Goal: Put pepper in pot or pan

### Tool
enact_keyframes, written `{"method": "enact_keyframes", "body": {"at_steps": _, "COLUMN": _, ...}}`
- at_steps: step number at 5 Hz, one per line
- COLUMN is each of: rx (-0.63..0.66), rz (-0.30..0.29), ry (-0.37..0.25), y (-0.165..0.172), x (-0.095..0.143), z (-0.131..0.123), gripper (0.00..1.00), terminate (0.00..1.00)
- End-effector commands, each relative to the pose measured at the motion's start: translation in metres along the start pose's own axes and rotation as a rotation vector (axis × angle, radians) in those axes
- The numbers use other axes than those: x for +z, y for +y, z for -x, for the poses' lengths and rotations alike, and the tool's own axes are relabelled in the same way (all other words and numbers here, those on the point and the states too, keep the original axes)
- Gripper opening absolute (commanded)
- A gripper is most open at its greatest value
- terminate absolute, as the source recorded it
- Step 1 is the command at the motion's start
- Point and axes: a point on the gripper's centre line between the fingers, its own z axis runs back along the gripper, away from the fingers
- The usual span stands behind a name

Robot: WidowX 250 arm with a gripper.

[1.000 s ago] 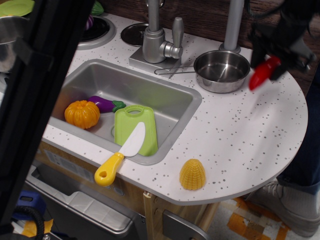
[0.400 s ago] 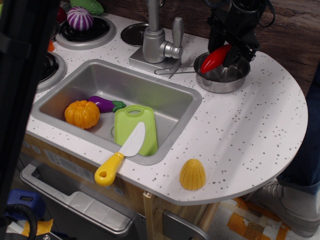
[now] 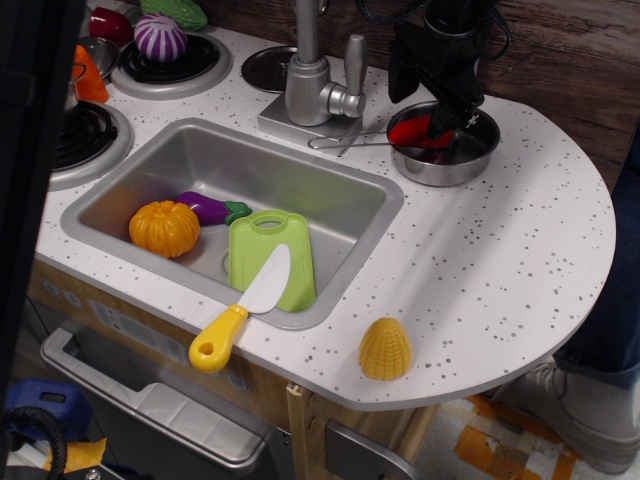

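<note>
The red pepper lies low inside the shiny steel pan, which stands at the back right of the counter with its wire handle pointing left toward the faucet. My black gripper hangs directly over the pan. One dark fingertip crosses in front of the pepper. The fingers hide part of the pepper, and I cannot tell whether they still clamp it or stand apart from it.
A grey sink holds an orange pumpkin, a purple eggplant, a green cutting board and a yellow-handled knife. A yellow corn piece sits near the front edge. The faucet stands left of the pan. Stove burners are at far left.
The gripper carried the pepper from the right of the pan to over it, then lowered it. The pepper went from tilted above the rim to lying flat inside the pan.
</note>
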Motion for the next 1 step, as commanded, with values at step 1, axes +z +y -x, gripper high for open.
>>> {"method": "enact_keyframes", "body": {"at_steps": 1, "rx": 0.019, "rz": -0.031, "ry": -0.082, "y": 0.0137, "x": 0.0349, "z": -0.0117, "gripper": 1.0, "terminate": 1.0}}
